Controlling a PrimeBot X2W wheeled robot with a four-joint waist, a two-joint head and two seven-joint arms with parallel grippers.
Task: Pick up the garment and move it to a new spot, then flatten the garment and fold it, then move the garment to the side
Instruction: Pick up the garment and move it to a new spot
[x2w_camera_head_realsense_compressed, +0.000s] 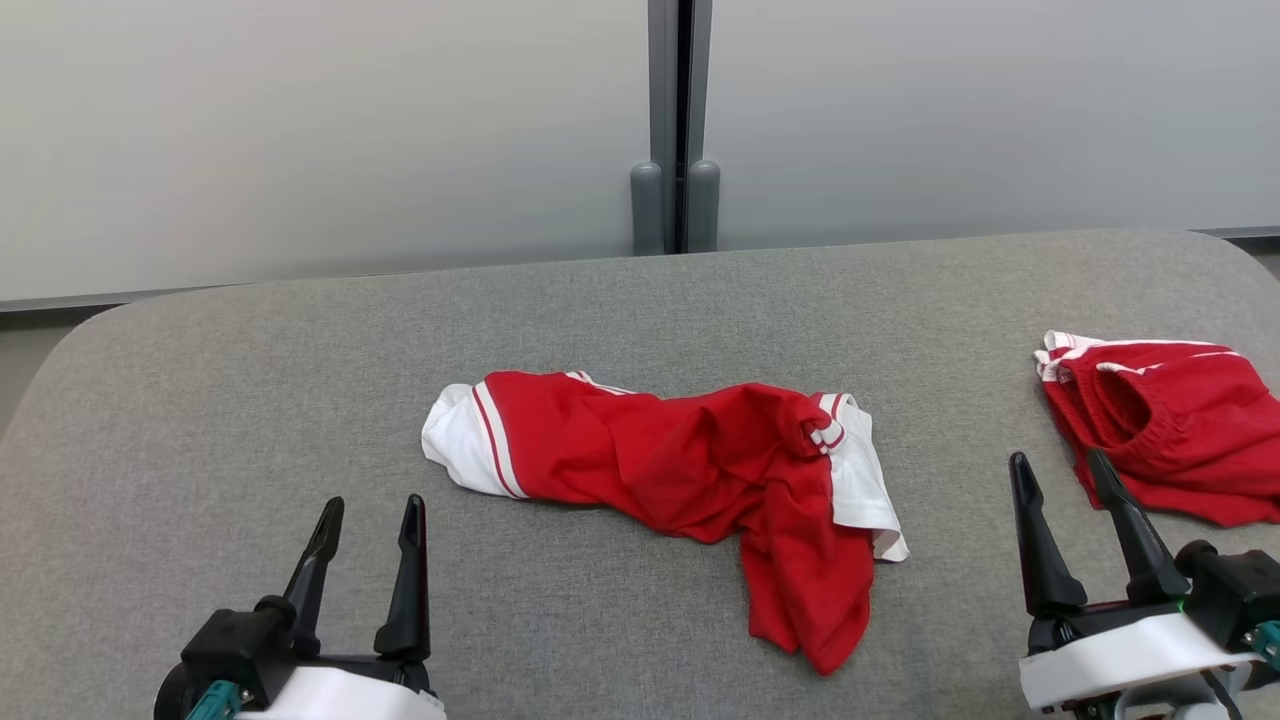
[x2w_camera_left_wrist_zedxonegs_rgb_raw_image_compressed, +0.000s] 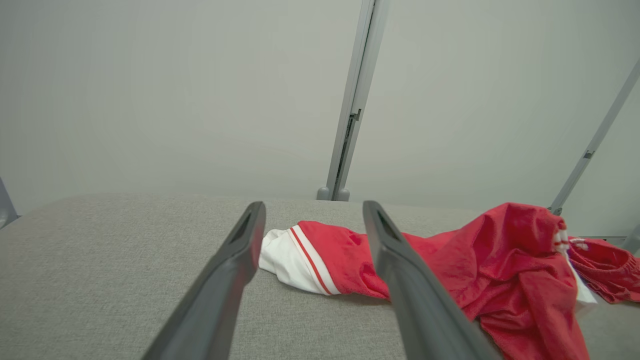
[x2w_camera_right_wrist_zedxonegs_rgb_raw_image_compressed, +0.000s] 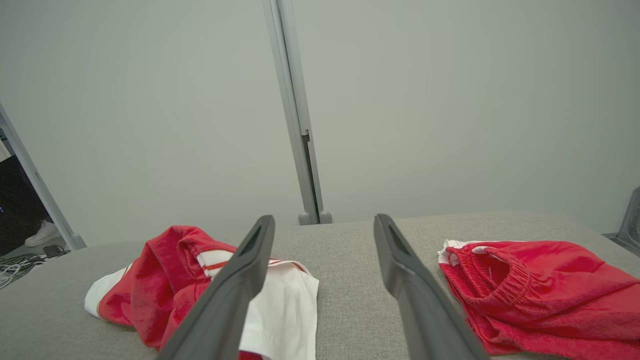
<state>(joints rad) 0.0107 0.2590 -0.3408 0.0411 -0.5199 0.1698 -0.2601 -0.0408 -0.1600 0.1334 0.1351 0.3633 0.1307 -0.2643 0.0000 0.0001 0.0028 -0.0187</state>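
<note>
Your dark-fingered left gripper (x2w_camera_head_realsense_compressed: 373, 503) and right gripper (x2w_camera_head_realsense_compressed: 1057, 460) gape empty; pinching one loose fold of the crumpled red-and-white garment (x2w_camera_head_realsense_compressed: 680, 460) invites slipping.

We see the other red garment (x2w_camera_head_realsense_compressed: 1180, 430) cut off at the right edge. We cannot tell what clothing the crumpled garment (x2w_camera_head_realsense_compressed: 680, 460) is.

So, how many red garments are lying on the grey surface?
2. The crumpled garment lies in the middle; the second garment lies at the right edge, partly out of frame.
</note>
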